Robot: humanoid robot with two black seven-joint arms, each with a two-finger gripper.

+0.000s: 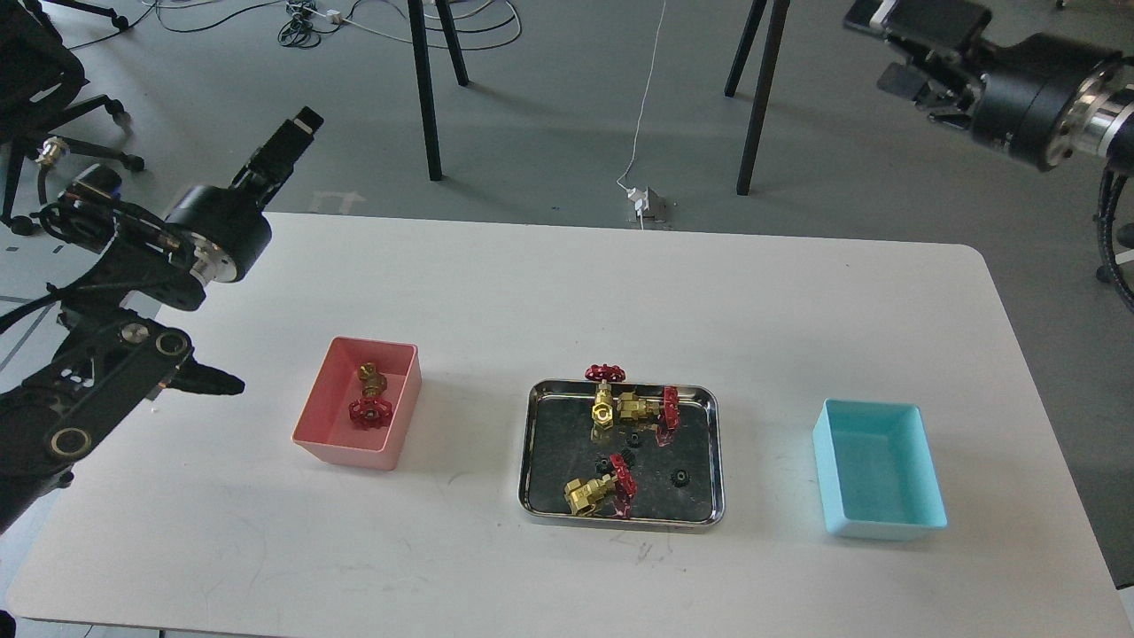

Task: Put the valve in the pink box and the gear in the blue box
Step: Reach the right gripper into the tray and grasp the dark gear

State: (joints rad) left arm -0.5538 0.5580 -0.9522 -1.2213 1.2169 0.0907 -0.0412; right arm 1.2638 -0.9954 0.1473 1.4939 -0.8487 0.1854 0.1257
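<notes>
One valve (370,398) lies inside the pink box (312,424) at the table's left. Three more valves lie in the steel tray (534,461): two at its back (604,396) (649,408) and one at its front (600,488). Several small black gears lie among them, for example one gear (680,478) at the front right and another (634,439) near the middle. The blue box (881,478) stands empty at the right. My left gripper (285,144) is raised above the table's back left edge, far from the pink box, and holds nothing. My right gripper (905,49) is high at the top right, over the floor.
The white table (567,292) carries only the two boxes and the tray. Beyond its far edge are black stand legs (425,97), a white cable with a plug (647,206) and an office chair (35,97) on the floor.
</notes>
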